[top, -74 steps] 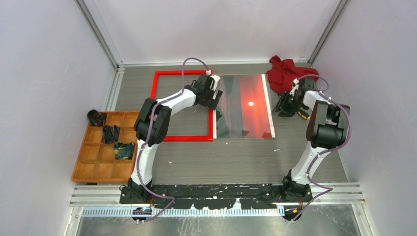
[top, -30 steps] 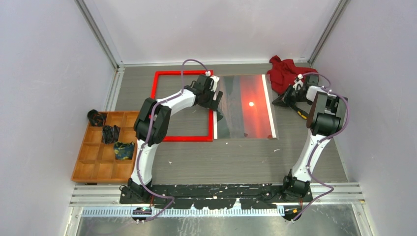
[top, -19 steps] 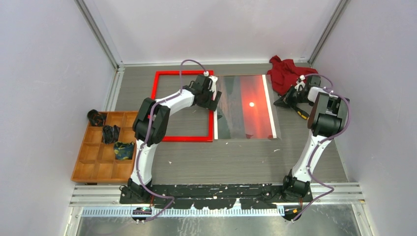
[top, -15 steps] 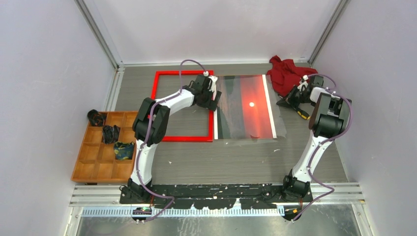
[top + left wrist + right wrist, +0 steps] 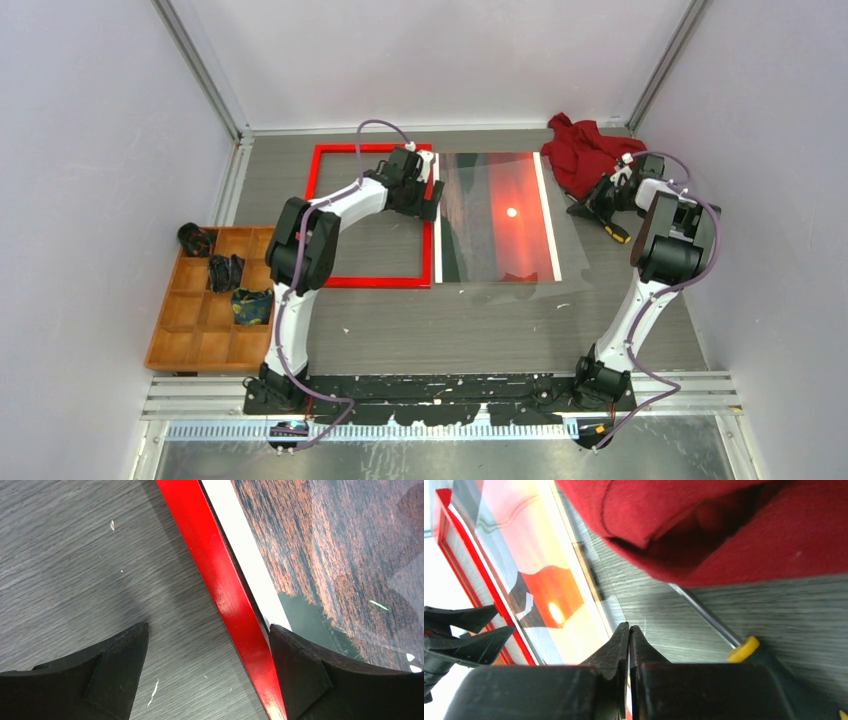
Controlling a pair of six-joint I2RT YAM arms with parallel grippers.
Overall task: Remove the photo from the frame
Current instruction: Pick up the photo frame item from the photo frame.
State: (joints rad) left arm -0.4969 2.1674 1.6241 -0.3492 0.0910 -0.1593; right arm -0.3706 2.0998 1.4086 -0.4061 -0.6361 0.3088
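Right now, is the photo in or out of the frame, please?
Out: the photo lies flat beside the frame, under a clear sheet; the frame's opening shows table.

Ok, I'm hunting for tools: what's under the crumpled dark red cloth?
A thin metal screwdriver shaft disappears beneath the crumpled red cloth, leading from a yellow-collared handle; its tip is covered.

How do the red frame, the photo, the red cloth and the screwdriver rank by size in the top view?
Largest: the frame and the photo, too alike to rank.
Then the red cloth.
Smallest: the screwdriver.
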